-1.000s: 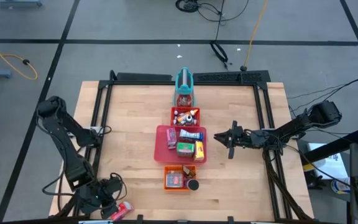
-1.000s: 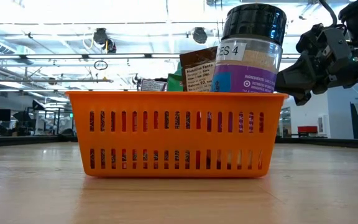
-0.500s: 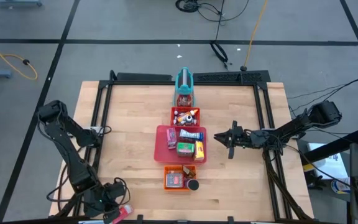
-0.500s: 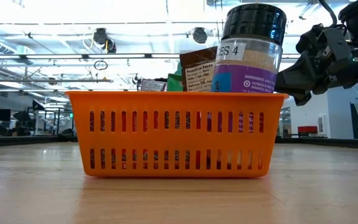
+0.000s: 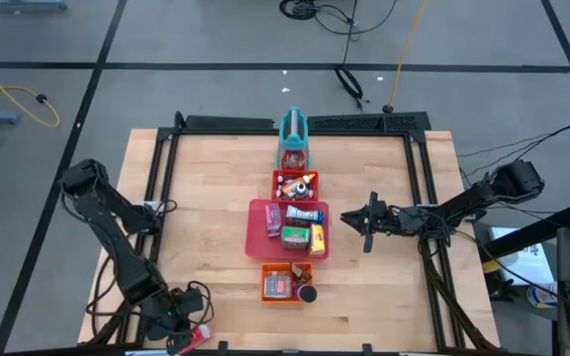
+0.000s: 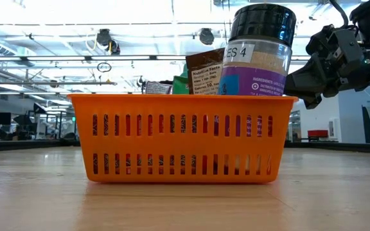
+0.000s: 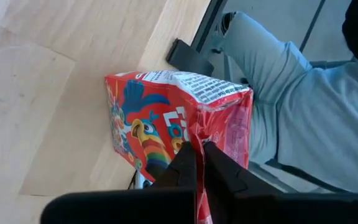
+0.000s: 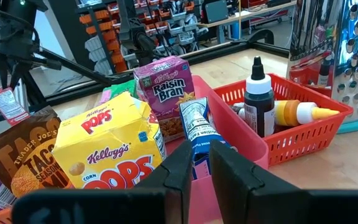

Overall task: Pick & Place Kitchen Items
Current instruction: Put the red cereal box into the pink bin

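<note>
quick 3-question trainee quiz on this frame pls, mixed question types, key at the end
1. True or false: the left gripper has its jaws shut on the red cereal box.
2. What stands highest in the orange basket? A) dark-lidded spice jar B) teal stand C) yellow box
3. Fill in: the right gripper hovers beside the ___ tray.

Key: 1 true; 2 A; 3 red

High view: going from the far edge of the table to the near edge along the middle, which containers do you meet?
Upright teal stand → small red plastic tray → large red plastic tray → orange plastic basket.
</note>
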You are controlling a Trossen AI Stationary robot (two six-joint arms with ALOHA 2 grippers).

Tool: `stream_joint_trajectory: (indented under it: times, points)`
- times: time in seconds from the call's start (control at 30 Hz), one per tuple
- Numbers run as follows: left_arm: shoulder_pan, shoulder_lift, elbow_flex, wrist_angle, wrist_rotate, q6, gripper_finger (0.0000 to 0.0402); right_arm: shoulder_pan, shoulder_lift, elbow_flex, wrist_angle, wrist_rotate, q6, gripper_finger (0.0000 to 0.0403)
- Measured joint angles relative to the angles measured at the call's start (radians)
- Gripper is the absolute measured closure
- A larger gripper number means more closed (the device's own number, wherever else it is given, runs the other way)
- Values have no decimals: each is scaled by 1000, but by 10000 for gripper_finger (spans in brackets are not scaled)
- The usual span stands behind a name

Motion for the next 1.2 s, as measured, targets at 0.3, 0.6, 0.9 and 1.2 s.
stream_joint_trajectory:
  times: [0.3,0.6,0.9,1.2]
  points:
    - [75,-74,-4,-49,-10,131,401,0,0,0,0,0,0,355]
    - [217,-149,-4,-69,13,300,401,0,0,0,-1,0,0,355]
    - [406,-199,-2,-80,48,499,401,0,0,0,0,0,0,355]
    - [582,-229,-1,-77,128,688,401,0,0,0,0,0,0,355]
